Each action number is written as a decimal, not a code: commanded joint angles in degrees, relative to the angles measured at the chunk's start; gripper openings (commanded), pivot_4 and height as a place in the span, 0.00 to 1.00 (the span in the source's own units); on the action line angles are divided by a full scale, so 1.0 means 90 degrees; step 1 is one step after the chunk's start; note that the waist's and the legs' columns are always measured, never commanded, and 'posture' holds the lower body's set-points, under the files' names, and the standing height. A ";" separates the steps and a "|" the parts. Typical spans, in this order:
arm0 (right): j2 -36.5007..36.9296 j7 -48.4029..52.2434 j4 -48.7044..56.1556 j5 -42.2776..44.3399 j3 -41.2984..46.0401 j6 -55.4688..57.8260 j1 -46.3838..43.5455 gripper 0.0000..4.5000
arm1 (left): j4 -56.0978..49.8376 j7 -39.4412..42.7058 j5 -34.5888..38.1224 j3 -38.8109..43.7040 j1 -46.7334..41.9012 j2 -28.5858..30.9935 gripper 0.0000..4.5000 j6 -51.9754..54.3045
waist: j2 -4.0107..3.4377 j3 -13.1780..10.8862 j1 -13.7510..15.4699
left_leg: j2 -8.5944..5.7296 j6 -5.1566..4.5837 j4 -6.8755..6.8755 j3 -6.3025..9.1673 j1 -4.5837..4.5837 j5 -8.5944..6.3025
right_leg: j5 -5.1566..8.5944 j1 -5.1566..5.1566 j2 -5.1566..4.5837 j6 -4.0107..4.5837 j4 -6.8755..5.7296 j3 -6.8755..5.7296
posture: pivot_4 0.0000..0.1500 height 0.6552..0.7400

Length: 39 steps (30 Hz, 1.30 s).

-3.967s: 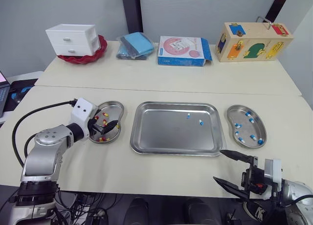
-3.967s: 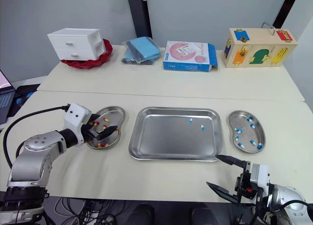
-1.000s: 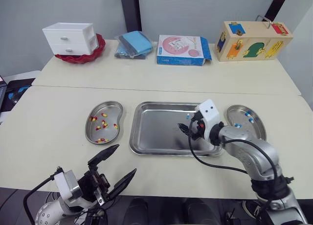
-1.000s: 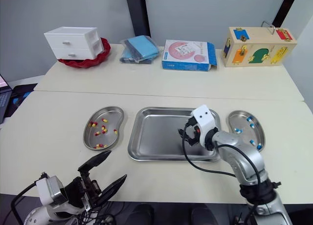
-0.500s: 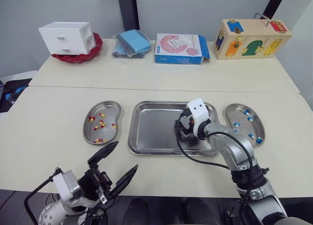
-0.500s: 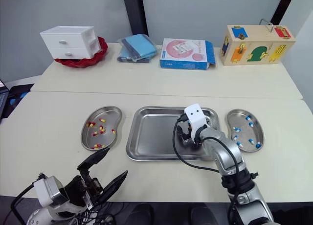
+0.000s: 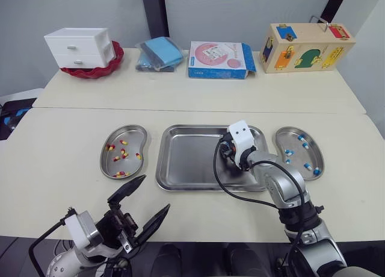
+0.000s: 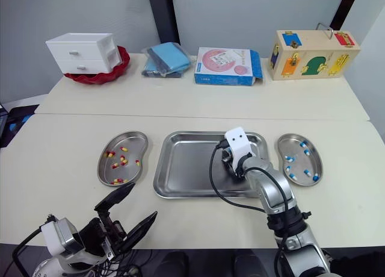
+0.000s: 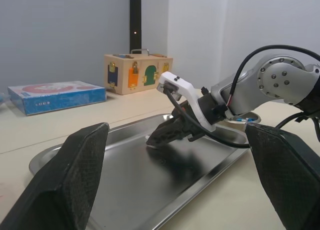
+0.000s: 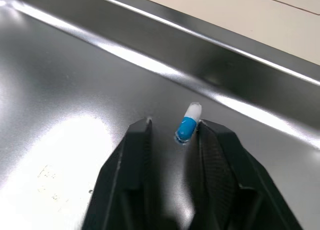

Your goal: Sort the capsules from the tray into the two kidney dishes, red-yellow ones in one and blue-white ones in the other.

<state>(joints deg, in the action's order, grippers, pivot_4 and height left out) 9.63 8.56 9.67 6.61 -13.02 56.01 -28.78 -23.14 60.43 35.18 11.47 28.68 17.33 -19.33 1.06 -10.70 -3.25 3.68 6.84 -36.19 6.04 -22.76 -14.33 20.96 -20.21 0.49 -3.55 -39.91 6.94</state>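
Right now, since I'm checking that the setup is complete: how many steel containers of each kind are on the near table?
Kidney dishes: 2, left dish and right dish
Tray: 1
Total: 3

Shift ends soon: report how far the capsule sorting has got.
Done: red-yellow capsules lie in the left kidney dish, blue-white ones in the right dish. In hand: the right tool, closing, straddles a blue-white capsule in the tray. Left: moving it across; I cannot tell if others remain.
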 commanded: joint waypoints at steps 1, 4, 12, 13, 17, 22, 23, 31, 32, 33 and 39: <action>-0.0061 0.0013 0.0038 -0.0060 0.0062 -0.0100 -0.0006 0.09 | -0.0233 -0.0007 0.0094 -0.0058 0.0061 0.0049 1.00 -0.0126 | 0.0000 0.0000 -0.0001 | 0.0000 0.0000 0.0000 0.0000 0.0000 0.0000 | 0.0000 0.0000 0.0000 0.0000 0.0000 0.0000 | 1.00 1.00; -0.0076 0.0034 0.0042 -0.0103 0.0066 -0.0147 0.0008 0.00 | -0.0216 -0.0002 0.0092 -0.0052 0.0043 0.0067 1.00 -0.0134 | 0.0000 0.0000 -0.0001 | 0.0000 0.0000 0.0000 0.0000 0.0000 0.0000 | 0.0000 -0.0001 0.0000 0.0000 0.0000 0.0000 | 1.00 1.00; 0.0422 0.0849 0.0864 0.0223 0.0285 -0.0665 0.0198 0.00 | -0.0231 0.0088 0.0136 -0.0089 0.0058 0.0135 1.00 -0.0108 | -0.0004 -0.0003 0.0012 | 0.0000 0.0000 0.0000 0.0000 -0.0004 0.0000 | 0.0000 -0.0002 0.0000 0.0000 0.0002 -0.0001 | 1.00 1.00; 0.0676 0.1127 0.1132 0.0324 0.0354 -0.0755 0.0305 0.00 | -0.0228 0.0166 0.0165 -0.0116 0.0052 0.0166 1.00 -0.0111 | -0.0004 -0.0003 0.0015 | -0.0001 0.0000 0.0000 0.0000 -0.0007 0.0000 | 0.0000 -0.0003 -0.0001 0.0000 0.0003 -0.0001 | 1.00 1.00; 0.1930 0.2266 0.2185 0.0942 0.1082 -0.0903 0.1062 0.00 | -0.0082 0.0631 0.0267 -0.0297 -0.0120 0.0333 1.00 -0.0201 | -0.0006 -0.0004 0.0073 | -0.0002 -0.0001 0.0002 0.0002 -0.0009 -0.0001 | 0.0000 0.0000 -0.0002 0.0000 0.0016 -0.0004 | 1.00 1.00; 0.3504 0.3353 0.2116 0.1302 0.2734 -0.1423 0.2267 0.00 | 0.0222 0.1230 0.0466 -0.0460 -0.0507 0.0582 1.00 -0.0156 | -0.0006 -0.0004 0.0115 | -0.0005 -0.0001 0.0001 0.0001 -0.0007 -0.0001 | 0.0001 0.0007 -0.0001 0.0000 0.0016 -0.0004 | 1.00 1.00; 0.3684 0.3446 0.2006 0.1330 0.2975 -0.1496 0.2423 0.00 | 0.0295 0.1351 0.0492 -0.0483 -0.0571 0.0612 1.00 -0.0179 | -0.0006 -0.0004 0.0121 | -0.0006 -0.0001 0.0000 -0.0001 -0.0007 -0.0001 | 0.0000 0.0008 -0.0002 -0.0001 0.0018 -0.0002 | 1.00 1.00; 0.4111 0.3460 0.1150 0.1438 0.4044 -0.1554 0.2852 0.00 | 0.0560 0.1780 0.0609 -0.0721 -0.0929 0.0554 1.00 -0.0203 | -0.0008 -0.0003 0.0026 | -0.0004 -0.0003 -0.0001 -0.0013 0.0007 -0.0001 | 0.0000 0.0018 0.0001 0.0000 0.0015 0.0011 | 1.00 1.00; 0.4085 0.3426 0.1133 0.1447 0.4035 -0.1550 0.2866 0.00 | 0.0580 0.1798 0.0605 -0.0737 -0.0936 0.0529 1.00 -0.0224 | -0.0008 -0.0003 0.0018 | -0.0004 -0.0003 -0.0001 -0.0014 0.0008 -0.0001 | 0.0000 0.0018 0.0001 -0.0001 0.0014 0.0012 | 1.00 1.00; 0.4048 0.3368 0.1096 0.1445 0.4026 -0.1551 0.2870 0.00 | 0.0594 0.1794 0.0600 -0.0746 -0.0937 0.0512 1.00 -0.0233 | -0.0008 -0.0003 0.0015 | -0.0003 -0.0003 0.0000 -0.0014 0.0008 -0.0001 | 0.0000 0.0018 0.0001 -0.0001 0.0014 0.0011 | 1.00 1.00; 0.3919 0.3194 0.1089 0.1454 0.3989 -0.1553 0.2895 0.00 | 0.0552 0.1747 0.0583 -0.0760 -0.0832 0.0488 1.00 -0.0251 | -0.0009 -0.0002 0.0029 | -0.0005 -0.0003 -0.0001 -0.0012 0.0007 -0.0001 | 0.0000 0.0018 -0.0001 -0.0001 0.0014 0.0010 | 1.00 1.00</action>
<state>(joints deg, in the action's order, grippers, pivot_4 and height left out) 44.73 37.99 18.23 19.24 21.70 42.53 -2.85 -17.31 76.06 39.76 4.68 20.74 22.07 -20.66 0.98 -10.72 -2.99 3.64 6.81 -36.20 5.93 -22.70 -14.34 20.96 -20.05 0.49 -3.56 -39.78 7.04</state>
